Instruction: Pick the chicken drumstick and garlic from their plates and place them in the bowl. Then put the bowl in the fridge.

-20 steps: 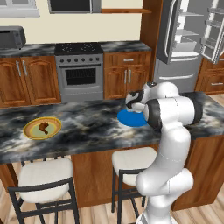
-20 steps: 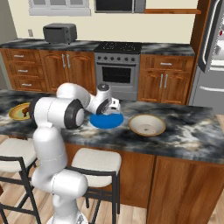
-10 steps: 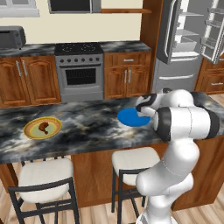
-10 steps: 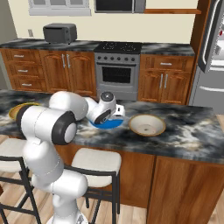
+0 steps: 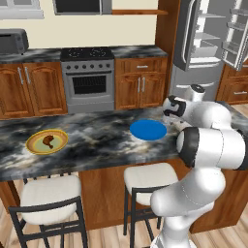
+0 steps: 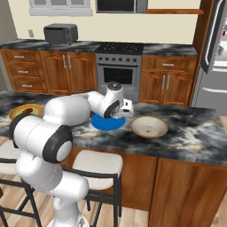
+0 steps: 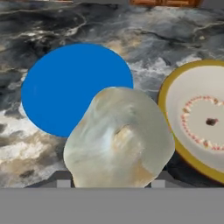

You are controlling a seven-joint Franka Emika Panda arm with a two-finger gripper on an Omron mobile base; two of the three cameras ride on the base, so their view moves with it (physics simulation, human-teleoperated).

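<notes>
The garlic point(image 7: 118, 140), a pale off-white bulb, is in my gripper point(image 7: 111, 181), which is shut on it and held above the counter between the bare blue plate point(image 7: 65, 92) and the tan bowl point(image 7: 168, 100). From the right base view my gripper point(image 6: 128, 107) hangs over the blue plate's point(image 6: 104, 124) right edge, a little left of the bowl point(image 6: 134, 126). The chicken drumstick point(image 5: 48, 141) lies on the yellow-rimmed plate point(image 5: 34, 146) at the counter's left end. My gripper point(image 5: 169, 107) is right of the blue plate point(image 5: 147, 129). The fridge point(image 5: 203, 38) stands open behind.
Two stools point(image 5: 48, 193) stand under the near edge of the dark marble counter point(image 5: 97, 140). A stove point(image 5: 88, 77) and wooden cabinets point(image 5: 29, 87) line the back wall. A toaster oven point(image 6: 60, 33) sits on the back counter.
My arm has swung right from over the blue plate toward the bowl, with the garlic in the gripper. The blue plate is now bare.
</notes>
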